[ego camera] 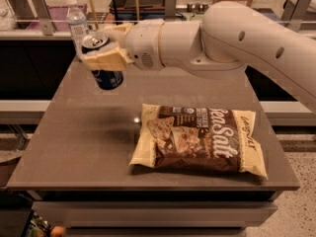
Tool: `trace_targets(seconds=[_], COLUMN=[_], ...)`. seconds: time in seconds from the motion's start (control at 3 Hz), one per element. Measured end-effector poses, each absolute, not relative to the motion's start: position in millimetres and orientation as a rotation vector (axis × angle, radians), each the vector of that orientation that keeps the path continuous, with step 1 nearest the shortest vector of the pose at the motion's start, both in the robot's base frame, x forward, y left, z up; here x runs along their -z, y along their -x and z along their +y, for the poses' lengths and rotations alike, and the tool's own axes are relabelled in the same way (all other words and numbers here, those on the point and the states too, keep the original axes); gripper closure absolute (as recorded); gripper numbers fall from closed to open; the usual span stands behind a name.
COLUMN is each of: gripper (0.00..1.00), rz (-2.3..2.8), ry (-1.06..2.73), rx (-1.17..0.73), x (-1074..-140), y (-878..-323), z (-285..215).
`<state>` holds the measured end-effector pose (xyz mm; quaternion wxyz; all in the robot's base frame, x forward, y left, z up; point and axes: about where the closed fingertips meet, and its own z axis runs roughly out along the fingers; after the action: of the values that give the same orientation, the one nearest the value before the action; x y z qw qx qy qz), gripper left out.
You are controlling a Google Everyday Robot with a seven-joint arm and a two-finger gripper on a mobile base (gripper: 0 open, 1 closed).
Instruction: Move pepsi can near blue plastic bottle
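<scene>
My gripper (104, 51) is shut on the pepsi can (108, 78), a dark blue can with a silver top, and holds it above the table's far left part. The can hangs tilted, its top (94, 40) facing up toward the camera. The blue plastic bottle (76, 21), clear with a white cap and pale label, stands upright at the table's far left corner, just behind and left of the held can. The can's upper left edge overlaps the bottle in this view; I cannot tell if they touch.
A brown and cream chip bag (197, 139) lies flat on the grey-brown table (74, 147), front right of centre. My big white arm (237, 38) reaches in from the right over the table's back. A railing and shelves stand behind the table.
</scene>
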<state>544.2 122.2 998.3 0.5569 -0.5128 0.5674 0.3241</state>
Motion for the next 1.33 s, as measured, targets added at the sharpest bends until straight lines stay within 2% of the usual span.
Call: trace_targets(seconds=[1.0,1.33], gripper=[1.0,1.0], rz=[1.351,1.351], ry=[1.053,1.053], rx=[-0.615,-0.615], x=[-1002.3,-1002.4], y=[-640.5,-640.4], z=[108.1,108.2])
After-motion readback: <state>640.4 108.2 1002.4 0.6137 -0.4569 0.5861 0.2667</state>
